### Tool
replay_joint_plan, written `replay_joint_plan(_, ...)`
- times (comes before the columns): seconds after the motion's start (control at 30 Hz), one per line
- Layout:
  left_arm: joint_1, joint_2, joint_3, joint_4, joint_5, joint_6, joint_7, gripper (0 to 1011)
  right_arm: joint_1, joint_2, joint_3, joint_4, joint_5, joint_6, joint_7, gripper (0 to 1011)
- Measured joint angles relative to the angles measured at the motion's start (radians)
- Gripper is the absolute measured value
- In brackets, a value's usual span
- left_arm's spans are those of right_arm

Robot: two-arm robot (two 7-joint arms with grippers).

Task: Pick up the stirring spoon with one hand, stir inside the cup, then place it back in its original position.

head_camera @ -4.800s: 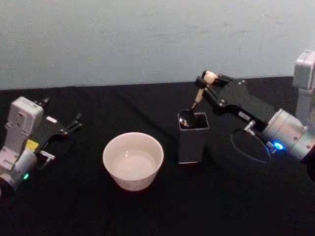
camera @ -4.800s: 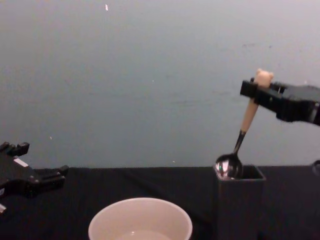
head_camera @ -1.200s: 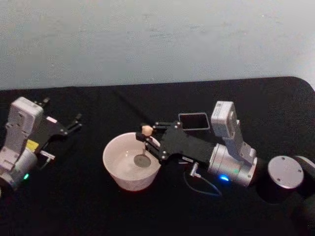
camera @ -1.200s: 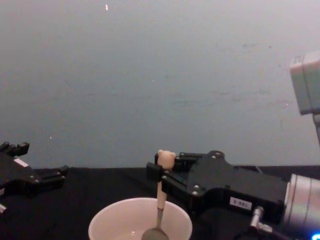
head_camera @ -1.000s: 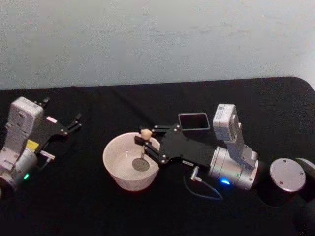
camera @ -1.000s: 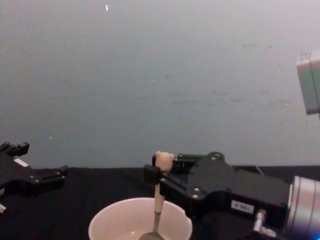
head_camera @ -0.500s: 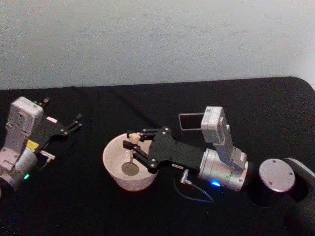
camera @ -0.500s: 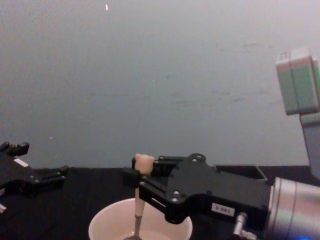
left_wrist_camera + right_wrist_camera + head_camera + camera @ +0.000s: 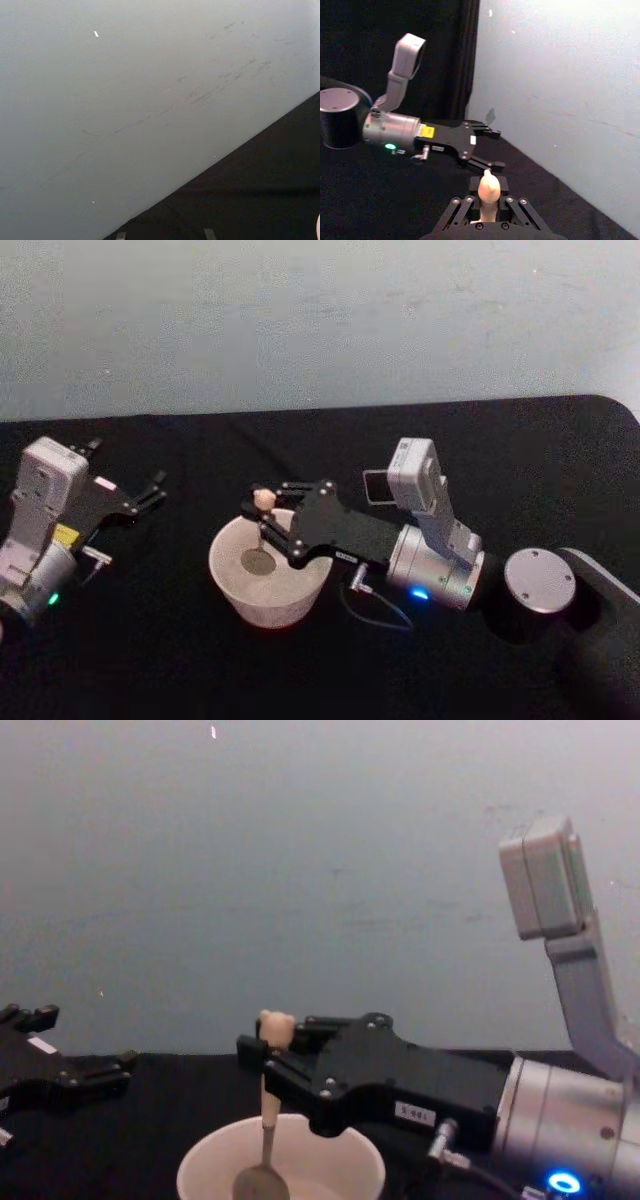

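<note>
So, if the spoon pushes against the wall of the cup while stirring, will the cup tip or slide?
Probably slide rather than tip: the cup is wide and low. It looks like rigid ceramic, so likely fairly heavy but fragile. The right gripper holds the stirring spoon near its top, so pushes should stay weak.

- One spoon (image 9: 267,1115), with one bear head (image 9: 276,1024) at its top and one metal bowl (image 9: 261,1183) at its foot.
- One cup (image 9: 250,608), round and cream.
- One holder (image 9: 374,486), dark and square.
- Two grippers: the left gripper (image 9: 152,490) and the right gripper (image 9: 264,518), each with two fingers (image 9: 487,162).
- Two arms: the left arm (image 9: 30,540) and the right arm (image 9: 440,565).
- Two pale boxes: the left box (image 9: 45,475) and the right box (image 9: 413,475).
- Two small lights: one green light (image 9: 52,598) on the left arm, one blue light (image 9: 420,593) on the right arm.
- One round grey cap (image 9: 535,580) on the right arm.
- One black tabletop (image 9: 300,670).
- One pale wall (image 9: 300,320).
</note>
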Motion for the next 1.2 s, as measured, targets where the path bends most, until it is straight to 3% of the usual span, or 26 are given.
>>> replay_joint_plan(0.47,0.0,0.0,0.0,0.0,0.0,0.0,0.0,1001,0.001,0.009,0.03,0.007,-0.005,-0.003,-0.016,188)
replay_joint_plan(0.87,0.0,0.0,0.0,0.0,0.0,0.0,0.0,1001,-0.044,0.055,0.046,-0.057,0.004,0.004,-0.003,188)
replay_joint_plan(1.2,0.0,0.0,0.0,0.0,0.0,0.0,0.0,1001,-0.073,0.079,0.033,-0.105,0.015,0.014,0.018,188)
